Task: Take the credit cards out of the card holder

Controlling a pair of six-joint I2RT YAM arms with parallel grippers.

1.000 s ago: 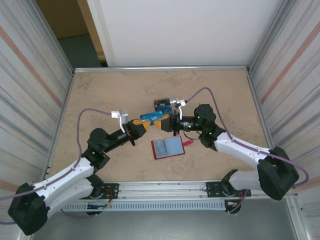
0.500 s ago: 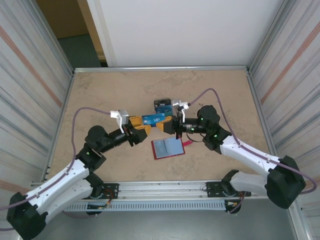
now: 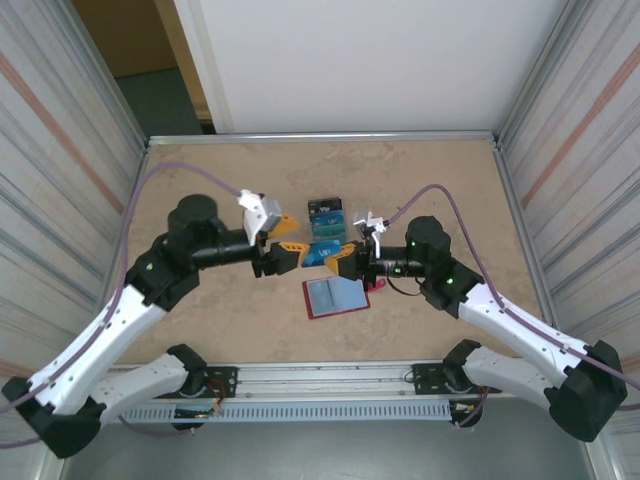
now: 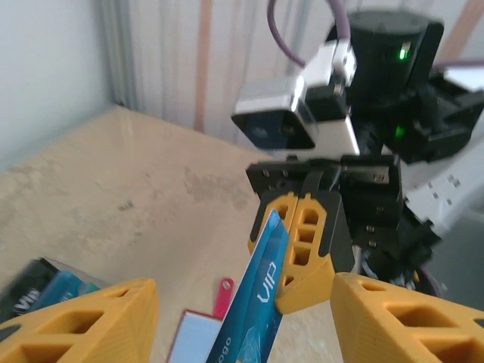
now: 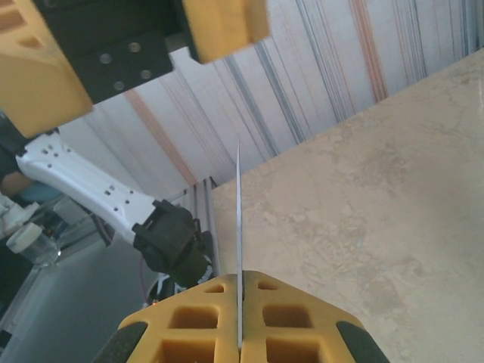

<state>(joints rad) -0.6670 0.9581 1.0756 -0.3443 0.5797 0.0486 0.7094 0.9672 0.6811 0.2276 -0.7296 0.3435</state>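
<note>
Red and leather-like, the card holder (image 3: 337,296) lies opened flat on the beige table (image 3: 200,180), a little toward 6 o'clock from the table's middle in the top view. Its pale bluish clear sleeves face up and its small snap tab (image 3: 376,287) sticks out at the 3 o'clock side. Up off the table, at about 11 o'clock from the holder, one blue credit card (image 3: 320,253) with the white letters "VIP" is gripped by the right hand (image 3: 338,262). This hand reaches in from 3 o'clock, and its two orange fingers (image 4: 302,246) are pressed together on one end of the card. In the right wrist view the card appears edge-on, as a thin line rising from between the closed fingers. The left hand (image 3: 291,240) comes from 9 o'clock and faces the right hand. Its orange fingers (image 4: 83,318) are spread wide, one on each side of the card's free end. In the left wrist view the card stands in the gap between them and touches neither finger. A small pile of other credit cards (image 3: 325,210), blue, teal and dark, rests on the table at 12 o'clock from the holder, well apart from it and beyond both hands. I cannot tell if any cards remain inside the sleeves of the holder.
</note>
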